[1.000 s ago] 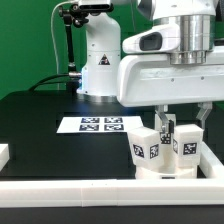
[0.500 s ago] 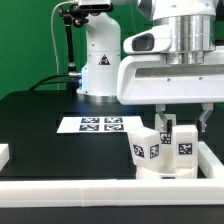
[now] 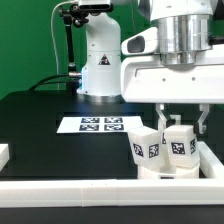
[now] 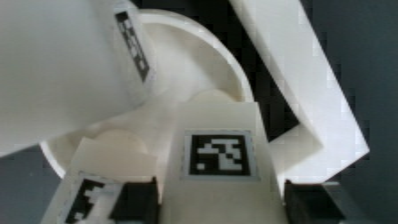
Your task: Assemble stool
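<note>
The round white seat (image 3: 160, 172) lies by the front rail at the exterior view's right. Two blocky white legs with tags stand on it. My gripper (image 3: 183, 127) comes straight down over the leg nearer that view's right (image 3: 180, 146), with a finger on each side of it, shut on it. The other leg (image 3: 145, 147) stands free beside it. In the wrist view the held leg (image 4: 222, 150) fills the space between the dark fingers (image 4: 143, 198), with the seat's curved edge (image 4: 199, 55) and the other leg (image 4: 80, 70) beyond it.
The marker board (image 3: 100, 124) lies on the black table behind the stool. A long white rail (image 3: 90, 188) runs along the front and another rail (image 3: 212, 155) closes the exterior view's right side, tight to the seat. A small white block (image 3: 3, 153) sits at the far left. The arm's base (image 3: 100, 60) stands at the back.
My wrist has turned a good way with the leg in it. The tag on the held leg has shifted slightly toward the exterior view's left. The other leg has not moved.
</note>
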Motion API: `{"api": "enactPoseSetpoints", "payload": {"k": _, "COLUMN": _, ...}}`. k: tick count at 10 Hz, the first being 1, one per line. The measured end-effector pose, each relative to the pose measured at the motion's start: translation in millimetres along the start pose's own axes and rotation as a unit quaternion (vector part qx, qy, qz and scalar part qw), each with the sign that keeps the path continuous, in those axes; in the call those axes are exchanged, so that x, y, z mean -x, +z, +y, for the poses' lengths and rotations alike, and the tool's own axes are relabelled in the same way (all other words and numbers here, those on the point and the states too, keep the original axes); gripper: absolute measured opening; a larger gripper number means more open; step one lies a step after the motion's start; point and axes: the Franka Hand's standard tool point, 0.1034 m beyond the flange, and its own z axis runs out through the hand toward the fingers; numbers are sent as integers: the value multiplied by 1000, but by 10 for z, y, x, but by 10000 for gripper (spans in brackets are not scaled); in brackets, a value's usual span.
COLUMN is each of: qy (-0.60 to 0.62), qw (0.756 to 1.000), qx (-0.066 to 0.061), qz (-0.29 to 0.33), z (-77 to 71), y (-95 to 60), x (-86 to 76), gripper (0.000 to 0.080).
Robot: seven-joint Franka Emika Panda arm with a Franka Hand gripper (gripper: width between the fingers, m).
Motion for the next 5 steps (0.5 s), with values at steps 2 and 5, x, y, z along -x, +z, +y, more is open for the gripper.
{"api": "enactPoseSetpoints", "payload": {"k": 2, "qy": 97, "qw": 995, "qx": -5, "qz": -4, "z": -21, "y": -2, "x": 16, "gripper": 337}}
{"api": "enactPoseSetpoints", "payload": {"k": 5, "qy": 195, "qw": 981, "qx": -9, "qz": -8, "z": -38, "y": -3, "x": 27, "gripper": 337}}
